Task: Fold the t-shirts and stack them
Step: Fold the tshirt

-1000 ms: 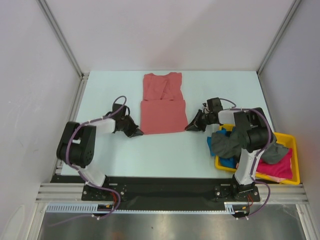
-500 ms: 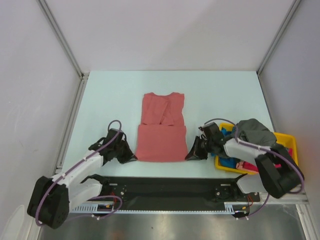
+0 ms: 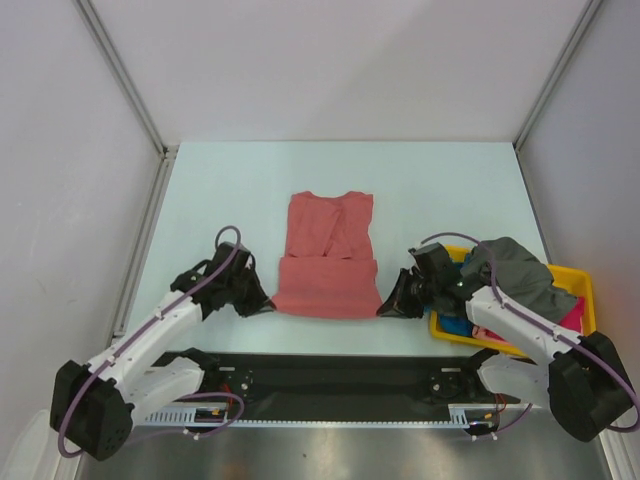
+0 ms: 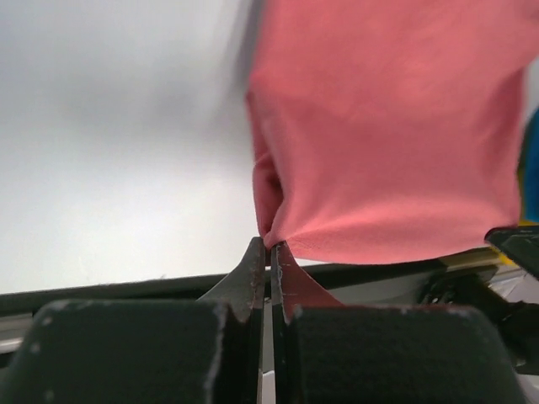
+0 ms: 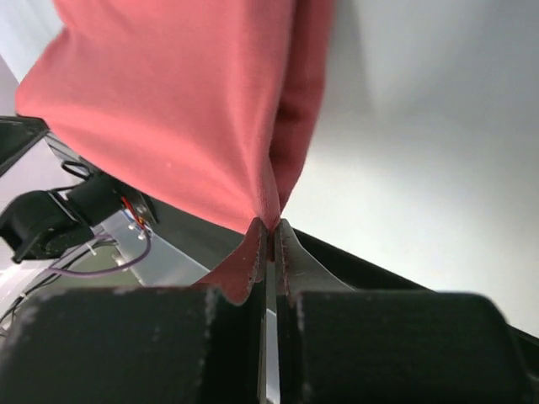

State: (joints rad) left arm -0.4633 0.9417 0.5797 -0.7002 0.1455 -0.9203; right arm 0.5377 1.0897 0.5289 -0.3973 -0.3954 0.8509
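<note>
The salmon-red t-shirt point(image 3: 330, 255) lies on the table's middle, its near part folded over. My left gripper point(image 3: 264, 303) is shut on the shirt's near left corner, which the left wrist view shows as pinched cloth point(image 4: 379, 143). My right gripper point(image 3: 387, 308) is shut on the near right corner, with the cloth point(image 5: 185, 109) lifted off the table. A dark grey t-shirt point(image 3: 515, 268) is draped over the yellow tray point(image 3: 585, 282) at the right, with blue cloth point(image 3: 457, 325) and magenta-pink cloth point(image 3: 572, 318) under it.
The black front rail point(image 3: 330, 372) runs along the near table edge right below the shirt. Grey walls and metal frame posts point(image 3: 125, 75) close in the table at left, right and back.
Both grippers pulled the shirt toward the near edge, then moved slightly back away from it, holding the same corners. The folded near part now looks shorter. The grey shirt stayed on the tray.
</note>
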